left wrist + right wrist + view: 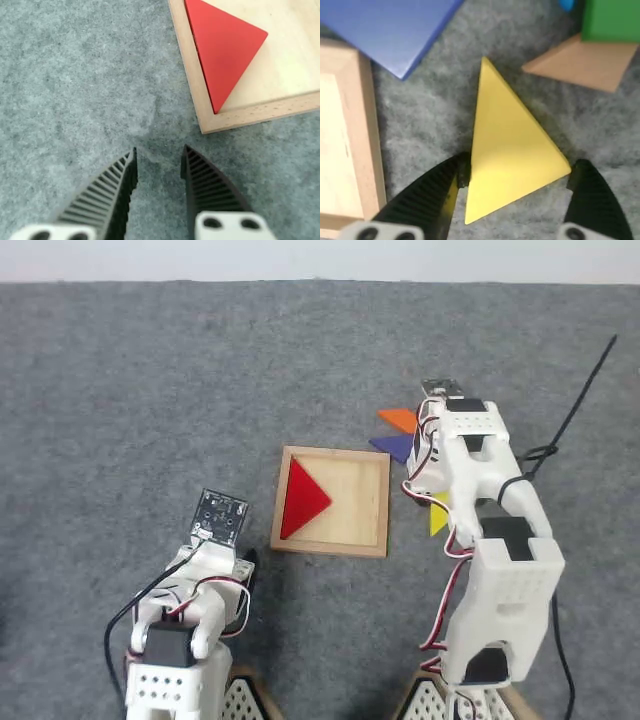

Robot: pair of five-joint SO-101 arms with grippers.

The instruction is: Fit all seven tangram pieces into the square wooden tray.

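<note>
The square wooden tray [378, 502] lies mid-table with a red triangle [300, 498] flat in its left half. My right gripper [519, 169] is open and low over a yellow triangle [512, 150], which lies on the carpet between the fingers; one finger [432, 192] touches its edge. My right arm [470, 455] stands over the yellow triangle [437, 516] beside the tray. My left gripper [159, 165] is open with nothing in it, just off the tray's corner [235, 119], near the red triangle [222, 45].
Loose pieces lie to the right of the tray: a blue one [390, 30], an orange one [580, 62] and a green one [612, 20]. In the high view, orange [398, 419] and blue [393, 446] pieces show. Grey carpet [150, 390] is bare to the left.
</note>
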